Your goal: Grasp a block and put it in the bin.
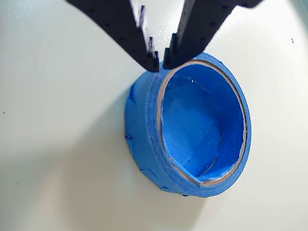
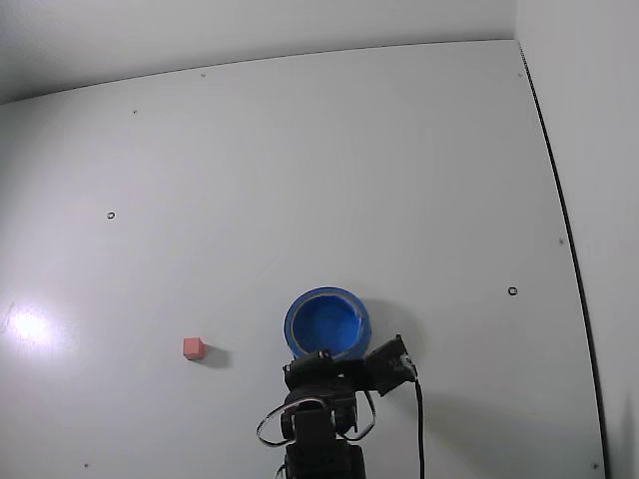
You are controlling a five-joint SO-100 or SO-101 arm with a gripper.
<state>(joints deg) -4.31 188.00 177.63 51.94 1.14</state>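
Observation:
The bin (image 1: 202, 130) is a round blue container with a lighter rim, filling the middle of the wrist view; nothing lies inside it. My black gripper (image 1: 160, 57) comes in from the top edge, its fingertips nearly touching just above the bin's upper-left rim, with nothing between them. In the fixed view the bin (image 2: 327, 322) sits low on the white table, right in front of the arm and gripper (image 2: 324, 357). The block (image 2: 194, 347), a tiny pink-red cube, rests on the table well to the left of the bin, apart from the gripper. It is out of the wrist view.
The white table (image 2: 349, 170) stretches wide around the bin, marked only by a few small dark screw holes (image 2: 512, 291). A dark seam runs down the right side. The arm's base and cable (image 2: 417, 419) occupy the bottom centre.

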